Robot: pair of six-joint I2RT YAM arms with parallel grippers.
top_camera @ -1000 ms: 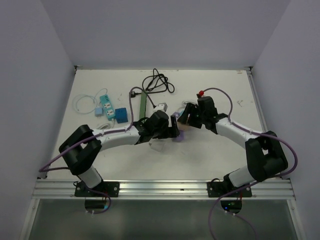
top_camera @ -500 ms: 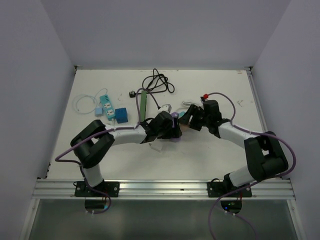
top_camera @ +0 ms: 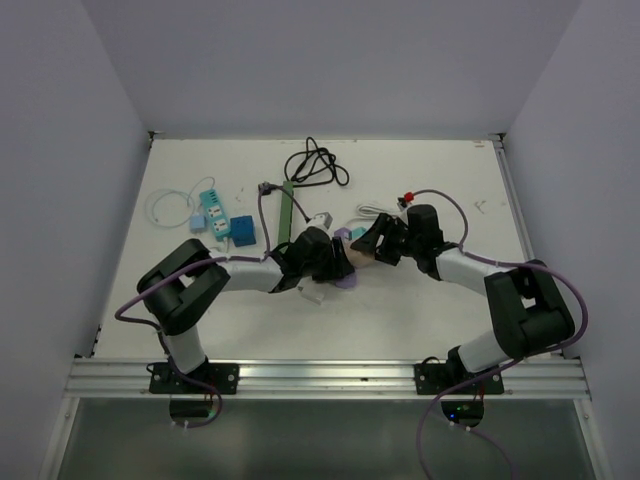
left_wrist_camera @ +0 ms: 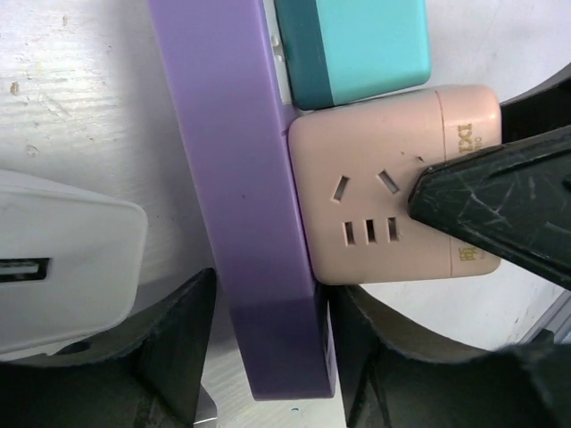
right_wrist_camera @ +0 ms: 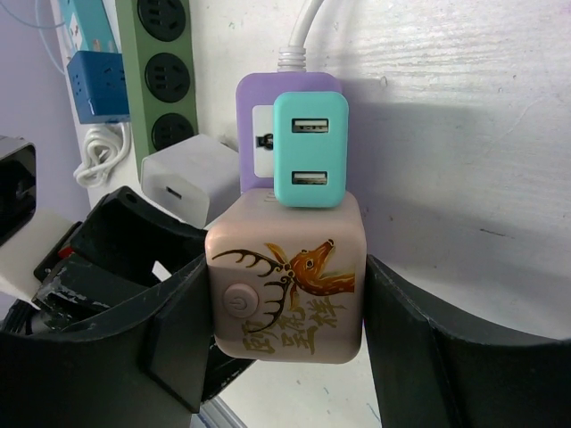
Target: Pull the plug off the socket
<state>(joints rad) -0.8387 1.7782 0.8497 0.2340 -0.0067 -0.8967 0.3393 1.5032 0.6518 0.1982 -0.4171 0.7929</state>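
A pink cube plug [right_wrist_camera: 285, 285] with a deer print sits in a purple socket block [right_wrist_camera: 259, 107], next to a teal USB charger [right_wrist_camera: 310, 152]. My right gripper [right_wrist_camera: 287, 294] is shut on the pink plug, a finger pressed to each side. In the left wrist view the purple socket [left_wrist_camera: 241, 178] runs between the fingers of my left gripper [left_wrist_camera: 268, 303]. Its right finger touches the socket and a thin gap shows at the left finger. From above, both grippers meet mid-table at the pink plug [top_camera: 358, 253].
A white charger [left_wrist_camera: 62, 259] lies just left of the purple socket. A green power strip [top_camera: 286, 210], a coiled black cable [top_camera: 315, 165], a teal strip [top_camera: 210, 212] with a blue cube [top_camera: 242, 231] and a white cord [top_camera: 170, 208] lie behind and to the left.
My left gripper's jaws have narrowed around the purple socket. The left wrist has settled lower, the right one still holding the pink plug.
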